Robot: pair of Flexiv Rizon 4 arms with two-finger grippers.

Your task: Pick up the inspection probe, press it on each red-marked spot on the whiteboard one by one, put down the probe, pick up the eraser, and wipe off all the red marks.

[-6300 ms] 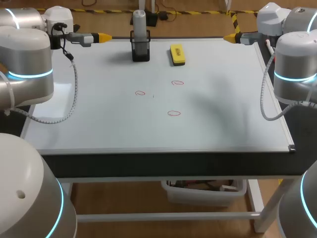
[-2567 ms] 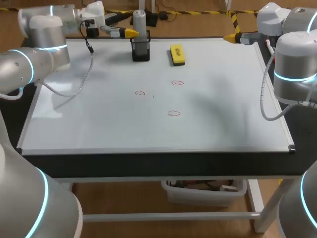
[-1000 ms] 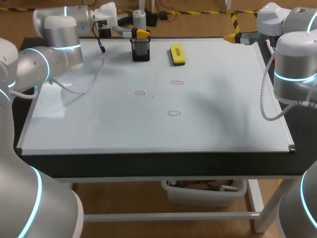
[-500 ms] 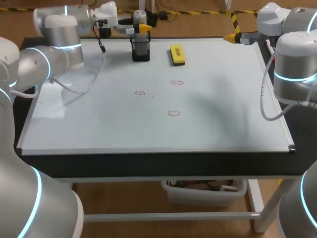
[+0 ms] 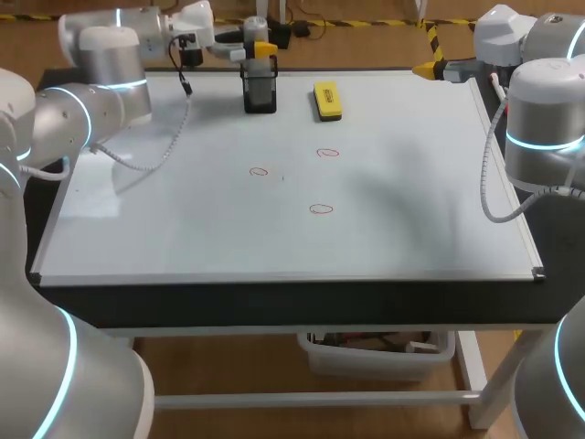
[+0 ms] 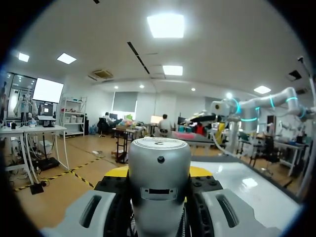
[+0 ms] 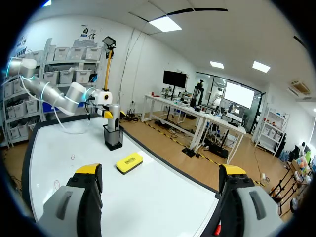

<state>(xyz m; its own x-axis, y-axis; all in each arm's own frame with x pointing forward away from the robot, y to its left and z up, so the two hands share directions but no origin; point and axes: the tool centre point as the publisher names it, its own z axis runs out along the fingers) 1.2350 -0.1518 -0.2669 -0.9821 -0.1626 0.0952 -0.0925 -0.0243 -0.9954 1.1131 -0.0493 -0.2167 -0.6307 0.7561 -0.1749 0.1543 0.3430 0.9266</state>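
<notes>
- A whiteboard [image 5: 183,229] covers nearly the whole top of the table [image 5: 302,306]. It is pale and glossy with a thin metal frame, and the table's dark front edge shows below it.
- The left arm [image 5: 101,55] comes in over the far left corner of the board and runs along the far edge toward the middle.
- At the far edge the left gripper [image 5: 261,48] sits at the upper part of the inspection probe [image 5: 257,26]. This is a grey cylinder standing upright in a black holder [image 5: 260,94] on the board.
- In the left wrist view the inspection probe [image 6: 159,182] fills the space between the fingers of the left gripper [image 6: 159,170]. The dark finger [image 6: 116,197] on each side lies against its body, so the grip looks pressed onto it from both sides. The yellow tips show just past it.
- Near the middle of the board lie three red marks [image 5: 260,171], each a small drawn ring. A second ring [image 5: 327,153] lies farther back and to the right, and a third ring [image 5: 320,208] lies nearest the front edge. All three are well apart from the holder.
- The yellow eraser [image 5: 327,99] lies flat on the board just right of the holder, apart from it.
- The right gripper [image 5: 428,68] is at the far right corner of the board, and the right arm [image 5: 544,128] stands along the right edge.
- In the right wrist view the fingers of the right gripper [image 7: 161,170] are spread wide with nothing between them. Ahead of them on the white surface lie the eraser [image 7: 129,162] and, beyond it, the holder [image 7: 113,138] with the probe [image 7: 114,114].
</notes>
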